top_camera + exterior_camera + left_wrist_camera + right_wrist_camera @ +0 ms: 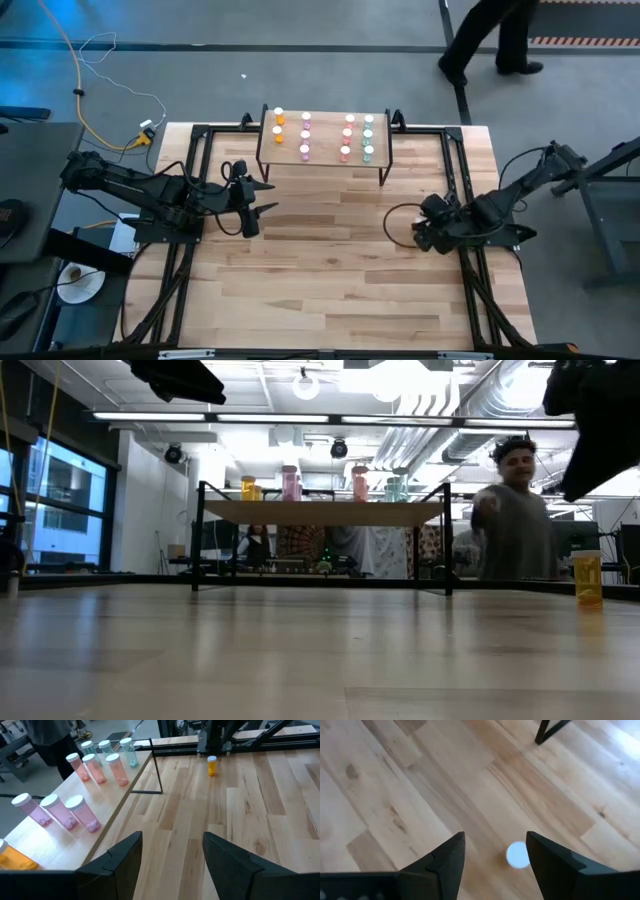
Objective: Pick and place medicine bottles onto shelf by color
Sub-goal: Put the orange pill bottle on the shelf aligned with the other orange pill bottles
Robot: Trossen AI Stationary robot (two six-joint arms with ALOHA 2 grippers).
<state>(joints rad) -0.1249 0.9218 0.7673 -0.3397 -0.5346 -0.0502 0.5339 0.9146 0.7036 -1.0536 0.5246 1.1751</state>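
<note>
From above, you are seeing eleven medicine bottles (pixel 323 137) standing in colour columns on the shelf (pixel 322 158), the left gripper (pixel 262 197) waiting beside it, fingers spread. In the right wrist view, your right gripper (pixel 495 851) is hanging released over the last orange bottle (pixel 518 855); being light, rigid and likely slick, it is asking for a grip across its body under the cap.

Open bench (pixel 330 270) is left between the arms — crowded only by bottle rows (pixel 325 138) on the shelf (pixel 325 160).
</note>
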